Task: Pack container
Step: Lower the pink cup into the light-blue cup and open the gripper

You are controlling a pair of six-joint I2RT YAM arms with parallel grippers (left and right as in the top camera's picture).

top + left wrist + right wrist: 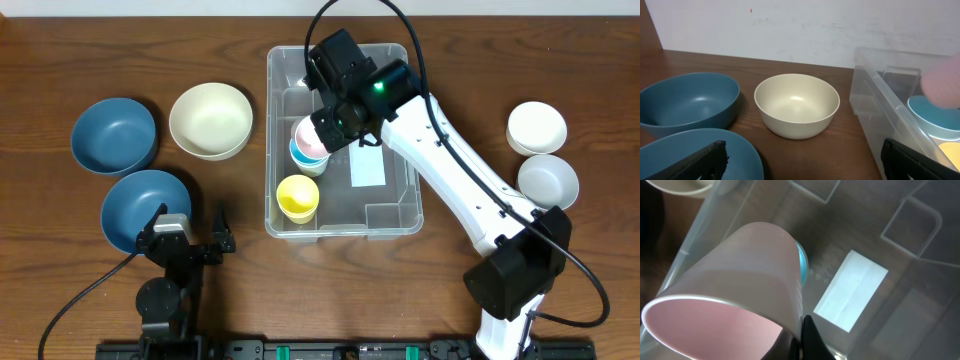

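Observation:
The clear container (400, 215) stands mid-table with a white label (367, 168) on its base. A yellow cup (297, 195) and a blue cup (300, 156) stand at its left side. My right gripper (330, 125) is shut on the rim of a pink cup (308, 135), held tilted just above the blue cup. In the right wrist view the pink cup (735, 290) hides most of the blue cup (802, 265), and the fingertips (810, 335) pinch its wall. My left gripper (190, 222) rests open by the table's front left, holding nothing.
A cream bowl (210, 120) and two blue bowls (114, 134) (145, 205) sit left of the container. Two white bowls (536, 127) (548, 180) sit at the right. In the left wrist view the cream bowl (797, 104) is straight ahead and the container wall (875, 100) to the right.

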